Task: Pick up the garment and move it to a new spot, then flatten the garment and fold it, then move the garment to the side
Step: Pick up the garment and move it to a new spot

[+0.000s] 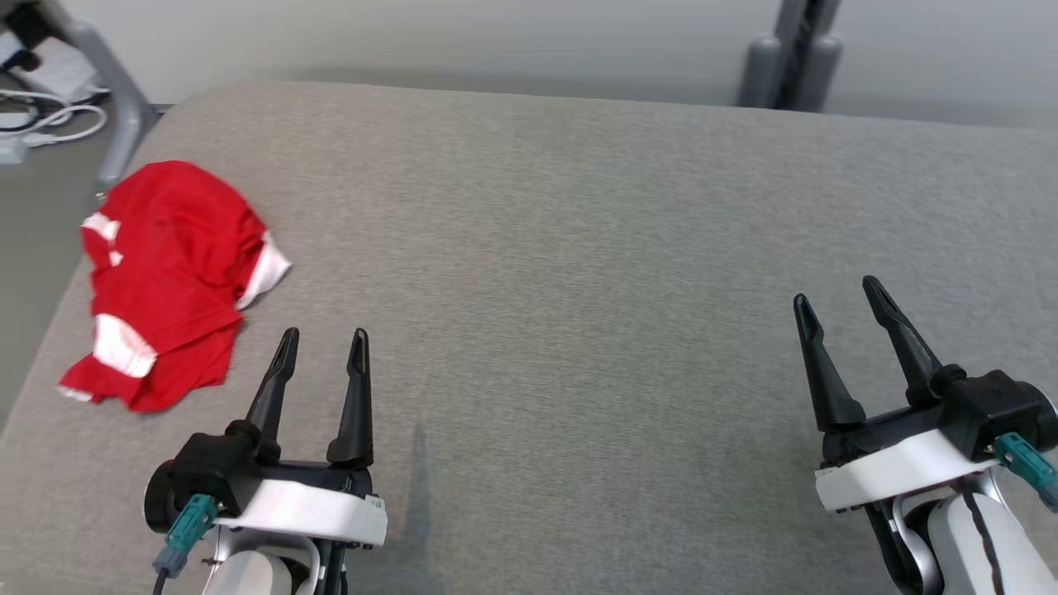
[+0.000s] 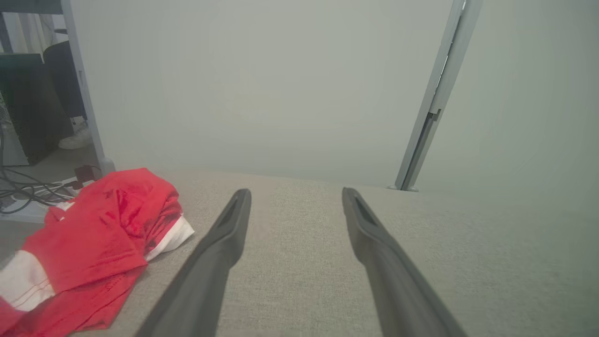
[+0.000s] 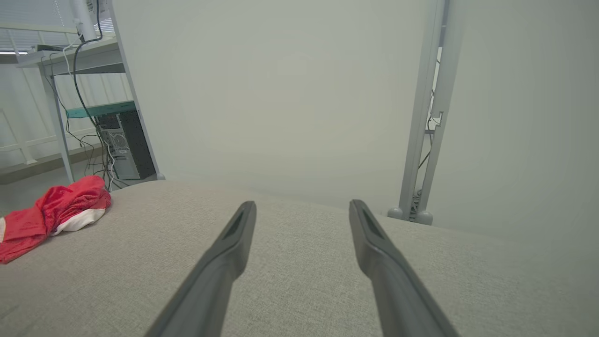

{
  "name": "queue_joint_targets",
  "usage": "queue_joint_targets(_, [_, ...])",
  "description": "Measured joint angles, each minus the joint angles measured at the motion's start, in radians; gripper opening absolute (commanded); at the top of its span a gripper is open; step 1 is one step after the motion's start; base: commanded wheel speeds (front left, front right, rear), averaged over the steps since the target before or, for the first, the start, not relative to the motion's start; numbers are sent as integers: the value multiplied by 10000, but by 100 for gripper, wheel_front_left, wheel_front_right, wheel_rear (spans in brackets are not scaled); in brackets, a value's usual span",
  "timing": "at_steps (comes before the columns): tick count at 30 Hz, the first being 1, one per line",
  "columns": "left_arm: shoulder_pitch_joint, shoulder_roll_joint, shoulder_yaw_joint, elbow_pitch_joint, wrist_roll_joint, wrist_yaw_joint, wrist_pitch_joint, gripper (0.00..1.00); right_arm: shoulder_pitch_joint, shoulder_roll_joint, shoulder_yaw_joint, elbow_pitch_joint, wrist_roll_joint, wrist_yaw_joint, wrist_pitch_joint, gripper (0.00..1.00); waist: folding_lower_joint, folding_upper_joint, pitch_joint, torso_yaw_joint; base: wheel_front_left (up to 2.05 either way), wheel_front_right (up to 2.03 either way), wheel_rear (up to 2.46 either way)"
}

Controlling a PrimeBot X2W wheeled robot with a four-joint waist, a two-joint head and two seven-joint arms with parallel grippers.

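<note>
I see left gripper (image 1: 324,335) and right gripper (image 1: 836,291) near, aimed far, jaws wide | garment (image 1: 165,273) crumpled at left edge, near left gripper | grey cushion (image 1: 579,248) open between grippers

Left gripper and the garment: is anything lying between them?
Nothing. In the head view, only bare grey cushion separates the open left gripper from the crumpled garment on its left.

surface: grey fabric pad (image 1: 579,207) | floor: white cables (image 1: 62,132) — far left | back: grey metal post (image 1: 760,74)
</note>
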Motion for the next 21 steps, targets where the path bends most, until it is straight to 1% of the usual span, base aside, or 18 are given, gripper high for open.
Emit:
queue_joint_targets(11, [613,-2,330,-54,215,-6,0,100,189,27,882,221,341,2,0,100,0,0,-587,1650,0,0,0])
queue_joint_targets(16, [893,-2,594,-67,219,-35,0,100,267,-40,1206,408,529,2,0,100,0,0,-876,2258,0,0,0])
queue_joint_targets(21, [1015,0,786,-142,205,-44,-2,100,361,-67,1300,479,522,0,0,100,0,0,-1097,2742,0,0,0])
